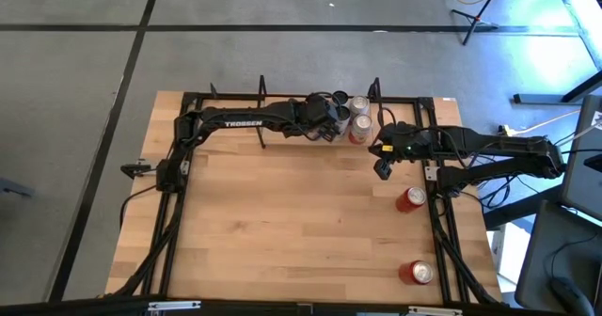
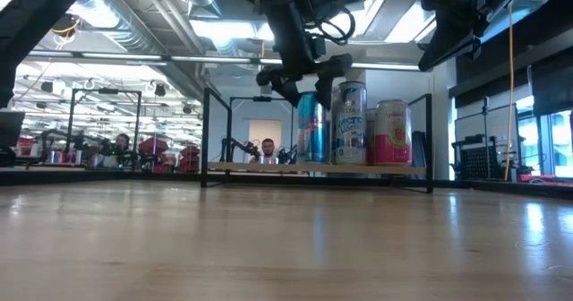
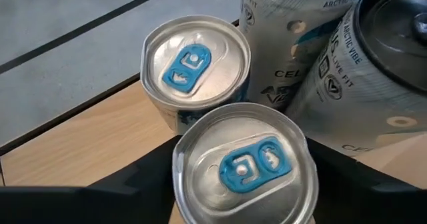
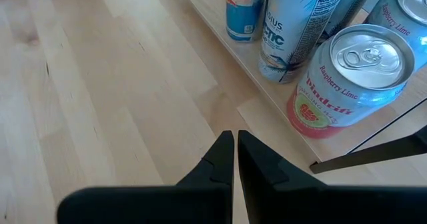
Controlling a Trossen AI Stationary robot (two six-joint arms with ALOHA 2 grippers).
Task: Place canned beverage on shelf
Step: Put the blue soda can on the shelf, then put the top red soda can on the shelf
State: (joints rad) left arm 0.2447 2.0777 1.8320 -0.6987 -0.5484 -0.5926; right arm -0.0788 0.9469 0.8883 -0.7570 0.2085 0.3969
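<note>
- Left pincer (image 3: 243, 184): fingers spread either side of a blue-tabbed can (image 3: 245, 163); contact cannot be told.
- Just beyond it on the shelf (image 2: 269, 167): a second blue-tabbed can (image 3: 193, 67), then tall cans lettered "ARCTIC VIBE" (image 3: 293, 44).
- Right pincer (image 4: 235, 159): clenched, empty, over the desk (image 4: 113, 97); nearby a "Raspberry Lime" can (image 4: 350, 77).

Light-wood plank shelf (image 2: 269, 167) with black wire end frames: slim blue can (image 2: 309, 128), tall white can (image 2: 350, 123), short pink can (image 2: 392, 133) upright on it.
</note>
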